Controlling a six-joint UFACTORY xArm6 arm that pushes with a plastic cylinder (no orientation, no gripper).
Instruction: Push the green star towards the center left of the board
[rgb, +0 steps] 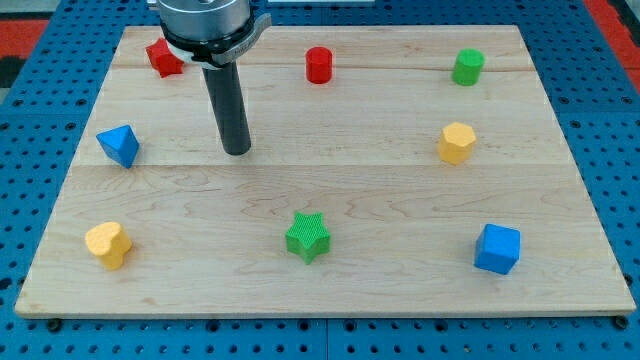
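Note:
The green star (307, 237) lies on the wooden board (330, 180) near the view's bottom, slightly left of the middle. My tip (237, 151) touches the board in the upper left part, well above and to the left of the star and apart from it. A blue triangular block (119, 145) lies left of my tip.
A red star (163, 58) sits at the top left beside the arm's mount. A red cylinder (319, 65) and a green cylinder (467, 67) stand along the top. A yellow hexagonal block (456, 142) is at the right, a blue cube (497, 249) at bottom right, a yellow heart (108, 244) at bottom left.

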